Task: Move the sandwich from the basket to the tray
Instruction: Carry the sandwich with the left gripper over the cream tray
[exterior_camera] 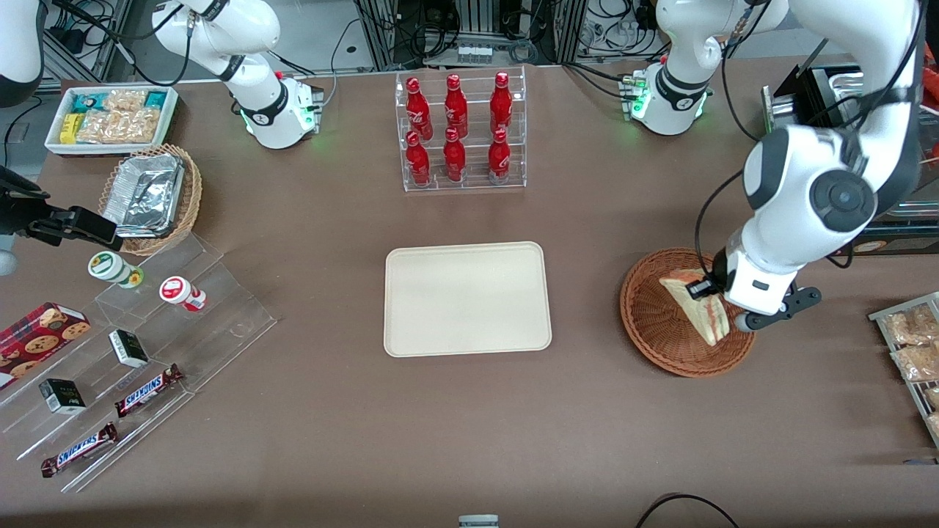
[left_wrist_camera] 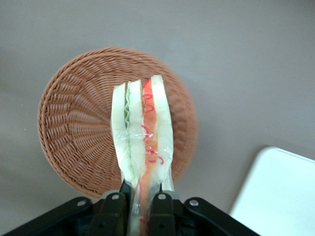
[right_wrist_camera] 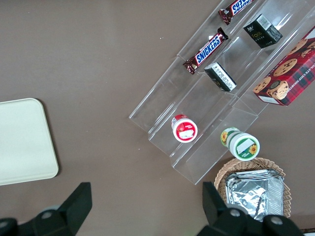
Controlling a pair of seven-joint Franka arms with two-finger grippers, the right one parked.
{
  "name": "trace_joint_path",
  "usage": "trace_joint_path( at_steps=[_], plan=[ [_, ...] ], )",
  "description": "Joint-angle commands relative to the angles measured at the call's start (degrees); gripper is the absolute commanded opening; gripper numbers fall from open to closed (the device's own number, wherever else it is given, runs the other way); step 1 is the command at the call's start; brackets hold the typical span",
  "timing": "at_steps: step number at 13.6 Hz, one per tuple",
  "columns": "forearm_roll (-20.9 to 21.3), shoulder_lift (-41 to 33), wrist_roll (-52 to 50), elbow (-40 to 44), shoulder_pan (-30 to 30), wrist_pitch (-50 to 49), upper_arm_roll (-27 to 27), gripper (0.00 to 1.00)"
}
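The sandwich point(exterior_camera: 697, 304) is a clear-wrapped wedge of pale bread with red and green filling point(left_wrist_camera: 143, 132). My left gripper point(exterior_camera: 710, 292) is shut on its end point(left_wrist_camera: 141, 199), holding it a little above the reddish-brown wicker basket point(exterior_camera: 649, 317). In the left wrist view the basket point(left_wrist_camera: 74, 123) lies below the sandwich with nothing else in it. The cream tray point(exterior_camera: 466, 298) lies flat at the table's middle, toward the parked arm's end from the basket; a corner of the tray point(left_wrist_camera: 278, 194) shows in the wrist view too.
A clear rack of red bottles point(exterior_camera: 460, 132) stands farther from the front camera than the tray. Snack packets on a rack point(exterior_camera: 913, 352) lie at the working arm's end. A clear stepped stand point(exterior_camera: 139, 352) with bars, cups and boxes, a foil-filled tan basket point(exterior_camera: 150, 198) and a white snack box point(exterior_camera: 111, 117) sit toward the parked arm's end.
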Motion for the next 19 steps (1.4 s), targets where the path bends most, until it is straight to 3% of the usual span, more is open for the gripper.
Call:
trace_joint_path(
  at_steps=[1, 3, 8, 12, 16, 19],
  plan=[
    [0.04, 4.14, -4.10, 8.45, -4.56, -3.75, -2.11, 0.00],
    [0.48, 6.67, -4.90, 9.07, -9.84, -3.05, -2.03, 0.00],
    [2.59, 18.79, -5.17, 19.51, -20.30, -3.05, -2.03, 0.00],
    [2.94, 23.82, -6.39, 22.52, -25.41, 0.88, -2.03, 0.00],
    [9.61, 30.93, -13.59, 22.61, -31.12, 8.44, -1.94, 0.00],
    [10.59, 34.10, -15.19, 22.70, -33.67, 12.85, -1.68, 0.00]
  ],
)
